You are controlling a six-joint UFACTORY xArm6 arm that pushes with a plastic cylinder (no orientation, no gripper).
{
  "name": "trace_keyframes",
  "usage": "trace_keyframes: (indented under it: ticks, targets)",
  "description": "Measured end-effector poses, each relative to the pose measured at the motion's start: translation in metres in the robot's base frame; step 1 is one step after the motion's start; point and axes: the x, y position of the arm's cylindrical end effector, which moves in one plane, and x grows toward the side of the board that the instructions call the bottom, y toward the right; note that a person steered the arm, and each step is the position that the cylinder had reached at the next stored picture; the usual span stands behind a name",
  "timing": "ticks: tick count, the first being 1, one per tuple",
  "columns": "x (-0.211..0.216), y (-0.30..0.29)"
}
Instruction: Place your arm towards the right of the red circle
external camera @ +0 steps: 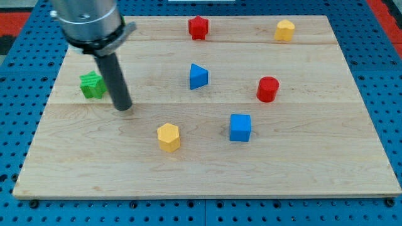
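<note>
Step in hand: the approach is only beginning, by my judgement; my tip (123, 107) is sitting at the left of the frame while the goal lies over on the right side of the counter (207, 172).

My tip: it is resting on the wood just beside the green block (93, 85), on that block's right; whether the two are touching I cannot tell. Its shape looks star-like, though I am not certain.

Gripper: there is none on this arm, only the dark rod, so there is no open or closed state to report.

Task's thing: the red circle (267, 89), a short red cylinder, is standing right of centre, well apart from my tip.

Goal spot: the bare wood just to the right of the red circle is lying open, with no block on it.

In between: the blue triangular block (198, 76) is sitting near the straight line from my tip to the red circle.

Lower neighbours: the yellow hexagonal block (168, 137) and the blue cube (240, 127) are lying below that line.

Far neighbours: a red block (198, 27) and a yellow block (284, 30) are sitting near the top edge, clear of the route.

Next move calls for: sweeping rightward across the frame, passing between the blue triangular block and the blue cube, then curving around the red circle without nudging it, and stopping just beside its right side.
</note>
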Motion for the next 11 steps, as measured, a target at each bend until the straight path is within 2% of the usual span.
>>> trace_keyframes:
  ticks: [2,5,6,7,8,9,11]
  targets:
    - [-0.001,0.014]
    - [-0.001,0.093]
    - [0.017,0.157]
    - [0.017,0.250]
    - [0.005,0.317]
    - [-0.022,0.338]
    - [-0.038,0.188]
